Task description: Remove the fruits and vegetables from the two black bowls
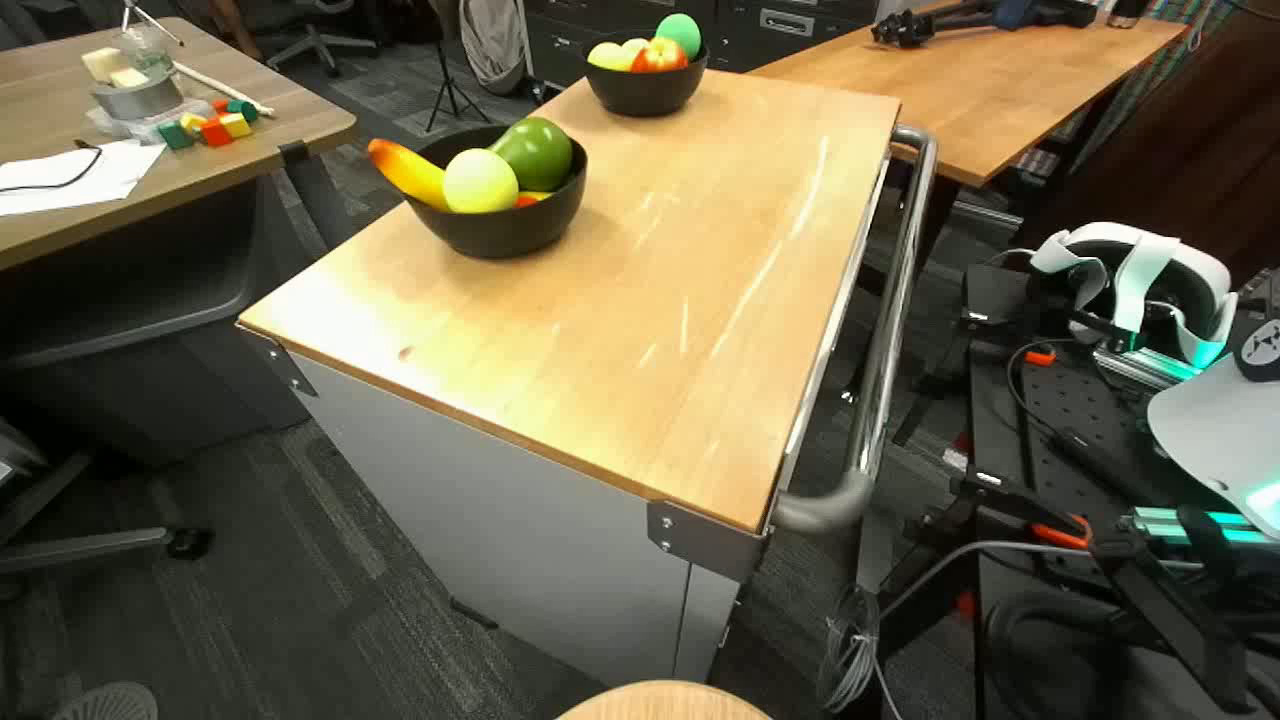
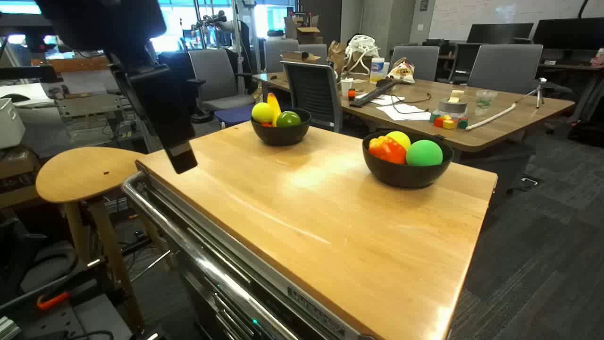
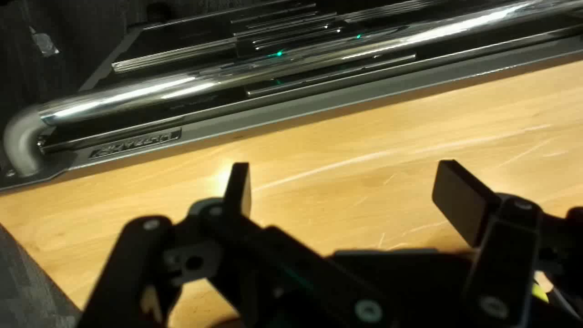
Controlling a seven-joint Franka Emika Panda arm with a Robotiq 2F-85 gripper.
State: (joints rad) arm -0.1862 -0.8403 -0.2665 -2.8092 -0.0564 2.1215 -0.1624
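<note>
Two black bowls stand on the wooden cart top. One bowl [image 1: 500, 235] [image 2: 281, 135] holds a yellow-orange banana-like fruit [image 1: 405, 172] [image 2: 273, 107], a pale yellow ball-like fruit [image 1: 480, 182] [image 2: 262, 113], a dark green avocado-like fruit [image 1: 535, 153] [image 2: 288, 119] and something orange-red, mostly hidden. The other bowl [image 1: 645, 95] [image 2: 406, 174] holds a red-orange pepper-like piece [image 1: 660, 56] [image 2: 388, 149], a green ball [image 1: 680, 34] [image 2: 424, 153] and yellow fruit [image 1: 612, 56] [image 2: 400, 140]. My gripper [image 3: 344, 177] [image 2: 184, 158] is open and empty above the cart top, apart from both bowls.
A metal rail [image 1: 893, 330] [image 2: 203, 255] [image 3: 205, 86] runs along one long edge of the cart top [image 1: 640, 340] [image 2: 283, 212]. A round stool [image 2: 89, 172] stands near one end. A table with coloured blocks [image 1: 215, 128] [image 2: 444, 123] is beyond the opposite side.
</note>
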